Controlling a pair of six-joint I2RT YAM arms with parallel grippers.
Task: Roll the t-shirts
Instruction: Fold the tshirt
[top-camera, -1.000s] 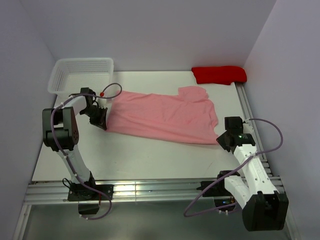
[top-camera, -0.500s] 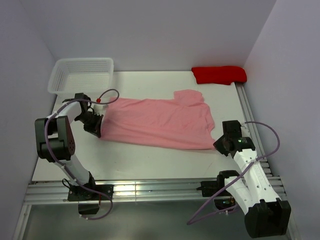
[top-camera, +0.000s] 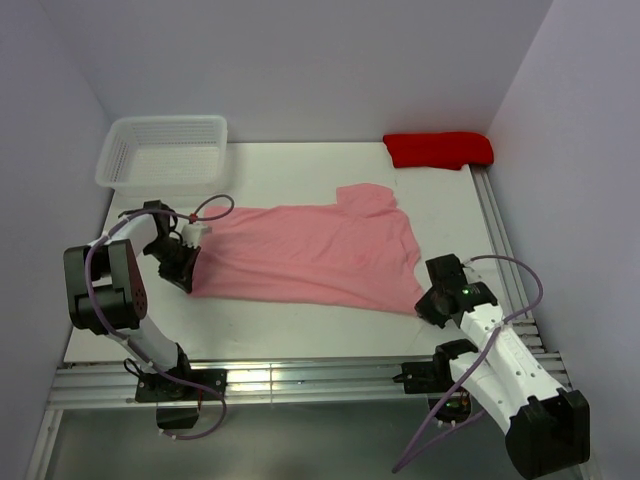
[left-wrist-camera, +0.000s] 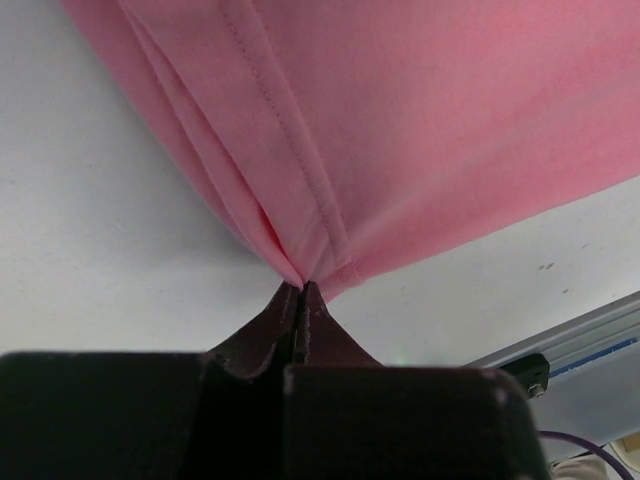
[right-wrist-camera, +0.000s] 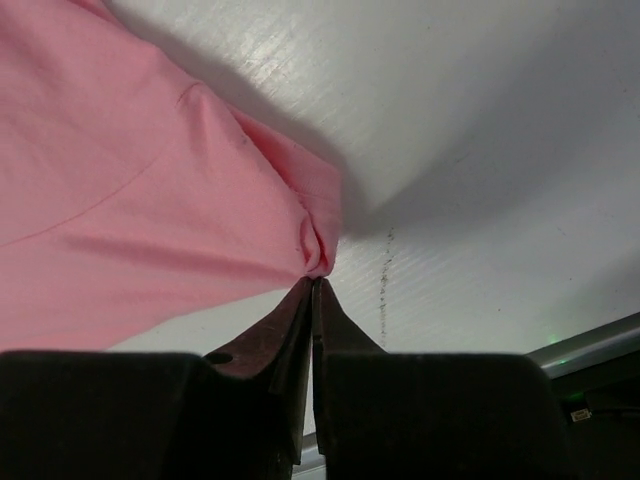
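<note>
A salmon-pink t-shirt (top-camera: 310, 255) lies spread across the white table, stretched between my two grippers. My left gripper (top-camera: 186, 280) is shut on the shirt's left hem corner; in the left wrist view the fingertips (left-wrist-camera: 300, 290) pinch the pink fabric (left-wrist-camera: 400, 130). My right gripper (top-camera: 424, 306) is shut on the shirt's right bottom corner; in the right wrist view the tips (right-wrist-camera: 313, 281) pinch a bunched fold of pink fabric (right-wrist-camera: 120, 200). One sleeve points toward the back at the middle.
A white mesh basket (top-camera: 160, 152) stands at the back left. A red folded cloth (top-camera: 438, 148) lies at the back right. An aluminium rail (top-camera: 300, 380) runs along the near edge. Walls close in left, right and behind.
Both grippers have pulled the shirt toward the near edge and a little left. The left gripper moved nearer, the right gripper moved nearer and leftward. The shirt lies flatter.
</note>
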